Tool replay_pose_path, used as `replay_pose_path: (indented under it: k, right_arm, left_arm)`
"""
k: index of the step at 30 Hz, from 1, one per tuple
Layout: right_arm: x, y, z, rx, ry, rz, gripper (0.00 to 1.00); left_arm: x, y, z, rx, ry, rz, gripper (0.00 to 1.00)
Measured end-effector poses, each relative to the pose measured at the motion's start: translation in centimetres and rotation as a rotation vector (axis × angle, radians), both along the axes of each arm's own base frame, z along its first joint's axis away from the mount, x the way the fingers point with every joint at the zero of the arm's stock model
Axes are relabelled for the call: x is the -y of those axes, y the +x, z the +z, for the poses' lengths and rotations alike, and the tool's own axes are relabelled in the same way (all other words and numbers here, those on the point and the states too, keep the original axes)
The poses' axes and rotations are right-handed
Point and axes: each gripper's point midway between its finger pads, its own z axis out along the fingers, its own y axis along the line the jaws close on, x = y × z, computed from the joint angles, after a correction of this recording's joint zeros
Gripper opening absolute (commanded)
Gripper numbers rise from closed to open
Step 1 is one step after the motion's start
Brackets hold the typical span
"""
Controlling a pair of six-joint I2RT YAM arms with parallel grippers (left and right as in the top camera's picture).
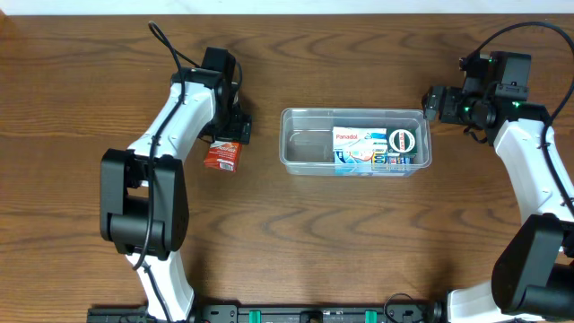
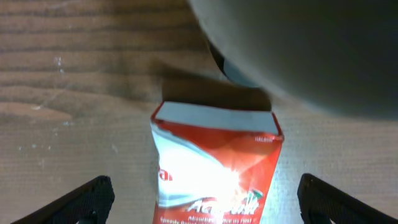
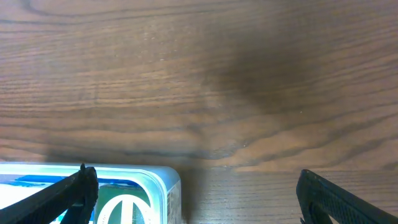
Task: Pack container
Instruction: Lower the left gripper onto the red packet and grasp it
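The clear plastic container [image 1: 305, 161] sits mid-table and holds a white Panadol box [image 1: 352, 141] and a green carton with a white round mark [image 1: 403, 144]. Its corner shows in the right wrist view [image 3: 166, 186]. A small red and white box [image 1: 221, 156] lies on the table left of the container. My left gripper [image 1: 235, 133] is open, its fingers on either side of this box [image 2: 217, 162], not touching it. My right gripper [image 1: 435, 103] is open and empty, just beyond the container's far right corner.
The table is dark wood. Both arm bases stand at the front edge. A cable runs from the left arm toward the back left.
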Motion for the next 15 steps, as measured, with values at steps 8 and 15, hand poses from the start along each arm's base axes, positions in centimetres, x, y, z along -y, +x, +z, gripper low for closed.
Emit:
replay_pose_path:
  k: [8,15]
  right_arm:
    - [0.0,0.0,0.0,0.000,0.000,0.000,0.99]
    - [0.0,0.0,0.0,0.000,0.000,0.000,0.99]
  left_arm:
    - [-0.2,-0.5,6.1,0.127,-0.023,0.003,1.00]
    - [0.7,-2.2,9.8,0.167,-0.100,-0.009,1.00]
